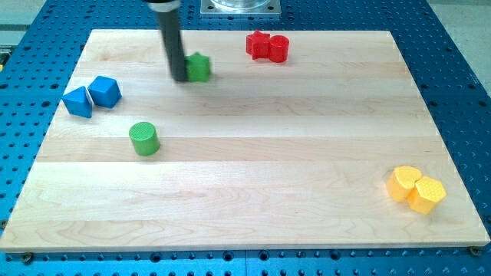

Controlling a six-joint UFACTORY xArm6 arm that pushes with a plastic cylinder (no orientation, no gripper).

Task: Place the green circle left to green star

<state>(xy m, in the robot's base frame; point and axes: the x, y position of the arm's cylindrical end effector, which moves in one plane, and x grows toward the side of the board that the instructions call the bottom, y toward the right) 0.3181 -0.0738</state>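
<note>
The green circle (144, 139) sits on the worktop (253, 192) at about eight o'clock from the green star (199, 67), well apart from it, so it does not yet lie level with the star on its left. The robot's tip (179, 77) rests just beside the star's left edge, apparently touching it, which puts the rod exactly where the circle should end up. The arm has no pincer (only the bare rod), so there is nothing to spread or press together.

Judged from this, the tip needs to leave the star and come round to the circle's six or seven o'clock side to push it toward twelve or one o'clock.

Open wood lies all around the circle. The two blue blocks (92, 95) sit at its ten o'clock, near the worktop's left edge. The red blocks (267, 46) at the star's two o'clock and the yellow blocks (415, 188) at the far four o'clock corner are out of the way.
</note>
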